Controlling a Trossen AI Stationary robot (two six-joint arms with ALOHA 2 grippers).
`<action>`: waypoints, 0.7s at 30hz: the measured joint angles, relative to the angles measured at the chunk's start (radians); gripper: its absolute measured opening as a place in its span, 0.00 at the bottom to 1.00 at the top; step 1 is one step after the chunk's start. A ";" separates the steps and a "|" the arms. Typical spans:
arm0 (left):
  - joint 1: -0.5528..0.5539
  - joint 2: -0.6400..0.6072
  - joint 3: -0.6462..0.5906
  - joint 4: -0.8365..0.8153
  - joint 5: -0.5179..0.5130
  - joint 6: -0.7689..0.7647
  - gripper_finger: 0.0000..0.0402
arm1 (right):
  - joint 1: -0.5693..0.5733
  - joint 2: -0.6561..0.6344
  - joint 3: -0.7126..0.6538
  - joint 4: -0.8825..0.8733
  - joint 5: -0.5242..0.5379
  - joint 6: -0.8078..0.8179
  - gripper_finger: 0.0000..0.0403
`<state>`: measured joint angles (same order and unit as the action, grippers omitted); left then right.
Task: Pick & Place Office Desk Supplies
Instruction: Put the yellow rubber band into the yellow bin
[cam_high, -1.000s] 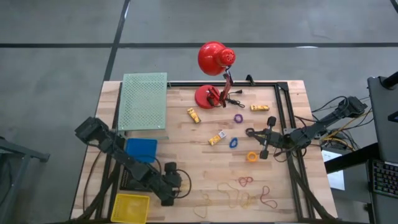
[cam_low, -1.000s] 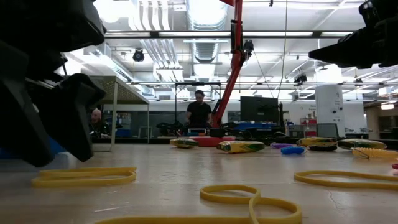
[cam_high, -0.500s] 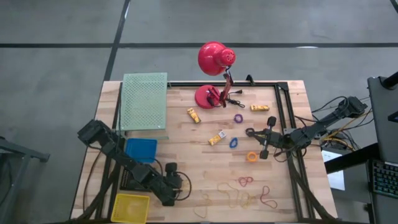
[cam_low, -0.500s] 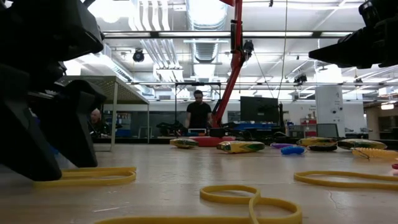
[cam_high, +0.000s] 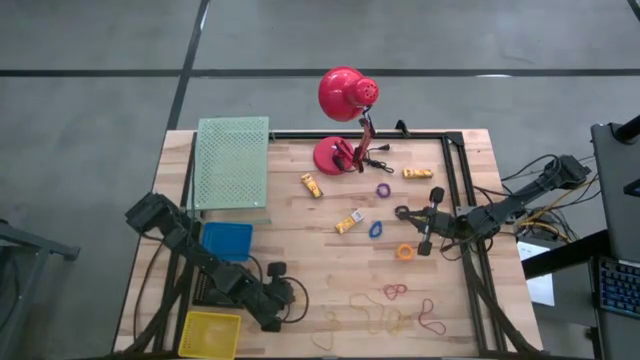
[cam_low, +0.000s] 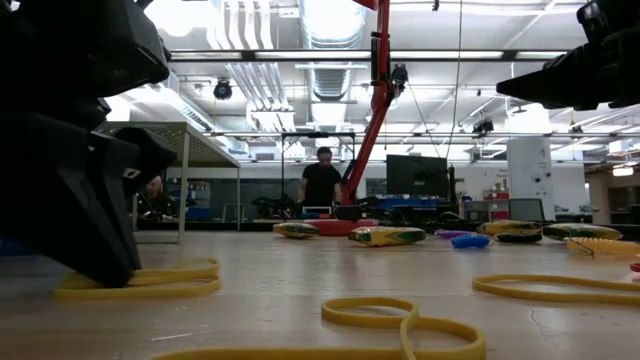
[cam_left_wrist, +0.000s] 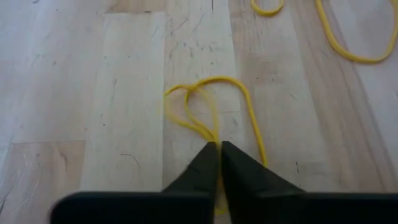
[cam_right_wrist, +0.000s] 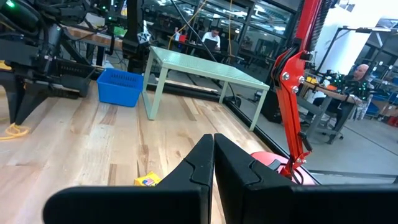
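Left wrist view shows your left gripper pinched on the thin yellow rubber band lying flat on the wooden table — lift carefully, it could slip out. Right gripper hovers closed, empty.

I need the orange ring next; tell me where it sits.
High view: the orange ring lies right of centre, just below the blue ring, beside the right gripper.

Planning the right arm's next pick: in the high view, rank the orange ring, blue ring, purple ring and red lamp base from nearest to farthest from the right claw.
From the right claw:
1. Orange ring, just beside it toward the table's near edge.
2. Blue ring, toward the left arm's side.
3. Purple ring, toward the lamp.
4. Red lamp base, at the far edge.
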<state>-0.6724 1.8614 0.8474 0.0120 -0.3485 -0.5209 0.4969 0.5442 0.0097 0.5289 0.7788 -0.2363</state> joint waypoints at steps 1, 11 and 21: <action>0.000 0.000 0.000 0.000 0.000 0.000 0.02 | 0.000 0.000 0.000 0.000 0.000 0.000 0.02; 0.000 -0.038 0.002 -0.043 0.004 -0.003 0.00 | 0.000 0.000 0.000 0.000 0.000 0.000 0.02; 0.000 -0.193 0.004 -0.136 -0.043 -0.011 0.00 | 0.000 0.001 0.000 0.000 0.000 0.000 0.02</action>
<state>-0.6727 1.6689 0.8517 -0.1244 -0.3910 -0.5319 0.4969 0.5449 0.0097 0.5291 0.7784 -0.2360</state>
